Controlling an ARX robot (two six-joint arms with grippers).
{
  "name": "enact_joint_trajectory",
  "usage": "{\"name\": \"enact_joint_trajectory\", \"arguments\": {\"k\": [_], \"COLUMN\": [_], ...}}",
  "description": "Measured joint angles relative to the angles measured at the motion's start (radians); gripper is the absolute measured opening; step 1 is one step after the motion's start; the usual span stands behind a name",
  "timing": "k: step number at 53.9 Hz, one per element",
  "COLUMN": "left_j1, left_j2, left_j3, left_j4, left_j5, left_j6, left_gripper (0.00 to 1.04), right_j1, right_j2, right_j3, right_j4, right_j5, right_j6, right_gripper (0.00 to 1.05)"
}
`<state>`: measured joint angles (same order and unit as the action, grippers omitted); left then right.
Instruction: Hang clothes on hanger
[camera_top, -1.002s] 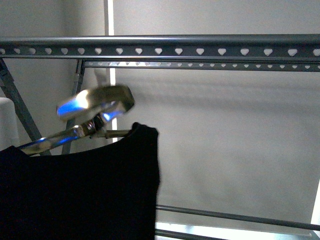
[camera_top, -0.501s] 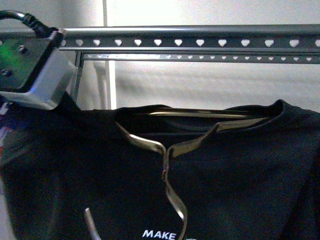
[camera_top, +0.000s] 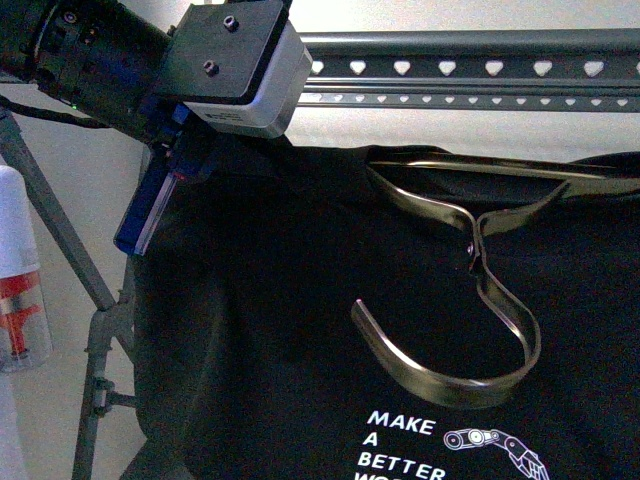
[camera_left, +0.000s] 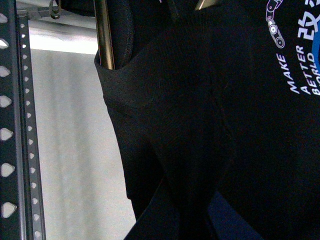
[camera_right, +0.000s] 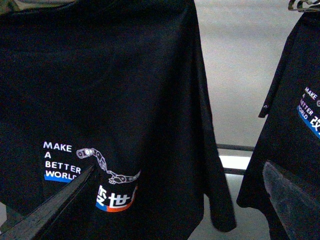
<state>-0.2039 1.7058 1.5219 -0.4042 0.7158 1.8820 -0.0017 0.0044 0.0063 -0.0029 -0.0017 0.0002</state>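
Left gripper (camera_left: 192, 215) pinching the black printed short-sleeved T-shirt (camera_top: 300, 300); right gripper (camera_right: 179, 167) spread wide.
The shirt hangs from my grip just below the dark grey heart-punched metal drying rack (camera_top: 450, 45).

This is a bare indoor room set up for drying laundry; whether it is a home or a test space cannot be told. A large dark grey metal drying rack (camera_top: 480, 68), its long rails punched with heart-shaped holes, stands before a plain pale wall (camera_right: 240, 60). A black short-sleeved T-shirt (camera_right: 100, 90) hangs near a second black T-shirt (camera_right: 295, 125) (both carry the same white "MAKE A BETTER WORLD" print). A white bottle with a red label (camera_top: 18, 290) shows beside the rack's slanted leg (camera_top: 58, 222).
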Motion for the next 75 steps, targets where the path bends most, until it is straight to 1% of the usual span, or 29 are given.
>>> {"name": "enact_joint_trajectory", "arguments": {"k": [14,18,35,53,75], "left_j1": [-0.029,-0.05,-0.092,-0.095,-0.096], "left_j2": [0.051,0.076,0.11,0.109,0.109], "left_j3": [0.125,0.185,0.297,0.308,0.307], "left_j4": [-0.04,-0.04,-0.039,-0.014,-0.014], "left_j5": [-0.021,-0.032,-0.041,-0.043,-0.048], "left_j6": [-0.018,-0.048,-0.156,-0.229,-0.233], "left_gripper": [0.04,0.04,0.04,0.04,0.04], "right_j1": [0.0,0.0,0.0,0.0,0.0], "right_j2": [0.0,0.0,0.0,0.0,0.0], "right_j3": [0.0,0.0,0.0,0.0,0.0], "right_j4": [0.0,0.0,0.0,0.0,0.0], "right_j5": [0.0,0.0,0.0,0.0,0.0], "right_j6": [0.0,0.0,0.0,0.0,0.0], "right_gripper": [0.97,0.97,0.97,0.97,0.97]}}
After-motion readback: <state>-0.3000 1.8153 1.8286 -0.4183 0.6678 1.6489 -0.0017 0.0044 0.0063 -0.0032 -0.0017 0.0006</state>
